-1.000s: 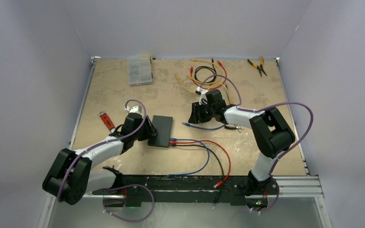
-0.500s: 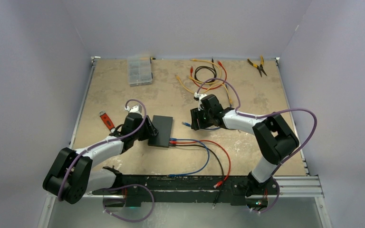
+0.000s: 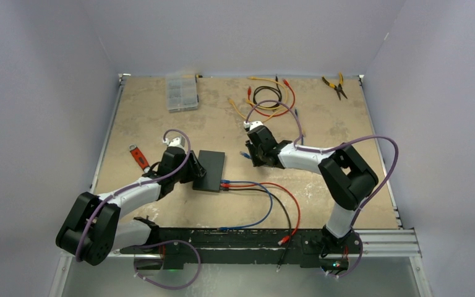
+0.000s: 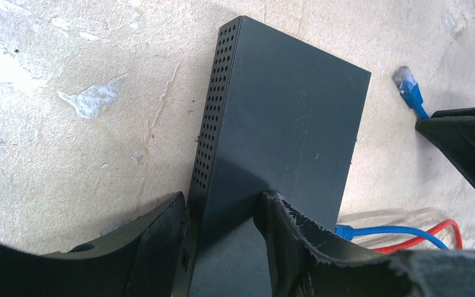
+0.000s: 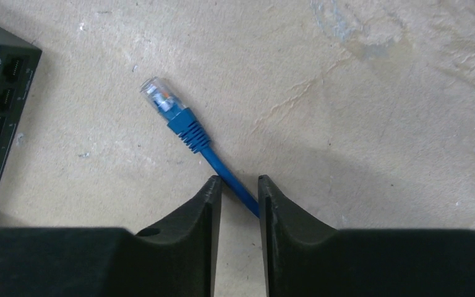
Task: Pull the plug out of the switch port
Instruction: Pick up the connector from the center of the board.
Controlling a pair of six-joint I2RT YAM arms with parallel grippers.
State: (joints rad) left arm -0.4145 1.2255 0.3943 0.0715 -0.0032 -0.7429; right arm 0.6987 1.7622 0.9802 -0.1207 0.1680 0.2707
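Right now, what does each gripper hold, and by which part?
The left gripper clamps the switch by its vented side edge. The right gripper is still closing on the blue cable just behind its unplugged plug.

- The switch has a short line of white lettering beside its topmost socket, too small and blurred to read.
- Nothing else legible.

Matte switch, rough scuffed table
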